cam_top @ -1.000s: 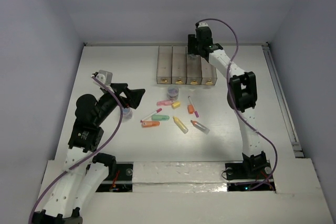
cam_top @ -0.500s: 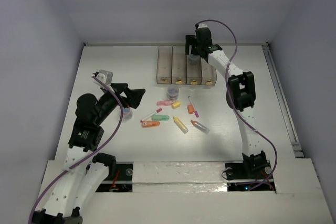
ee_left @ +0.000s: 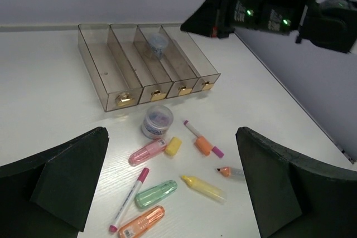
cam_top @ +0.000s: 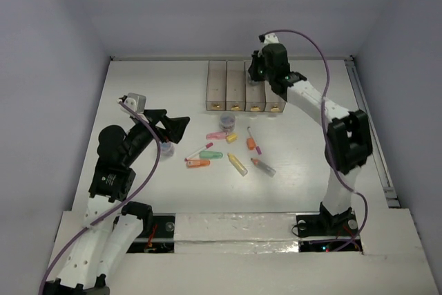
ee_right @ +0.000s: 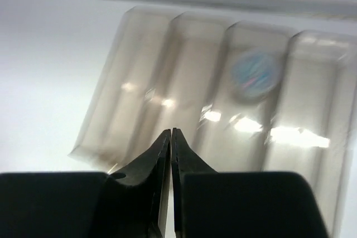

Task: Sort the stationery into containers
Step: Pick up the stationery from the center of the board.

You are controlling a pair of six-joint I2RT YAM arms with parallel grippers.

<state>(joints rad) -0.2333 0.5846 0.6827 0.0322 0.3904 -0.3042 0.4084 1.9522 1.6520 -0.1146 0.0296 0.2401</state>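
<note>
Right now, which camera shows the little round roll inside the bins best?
The left wrist view: the roll sits sharp and unobstructed in the third bin from left. The right wrist view shows it blurred; in the top view the right arm covers it.

Four bins [cam_top: 216,86] in a row at the back — roll [ee_left: 157,44] inside the third from left; second roll [ee_left: 157,121] just in front, markers [ee_left: 204,188] scattered nearer.
</note>
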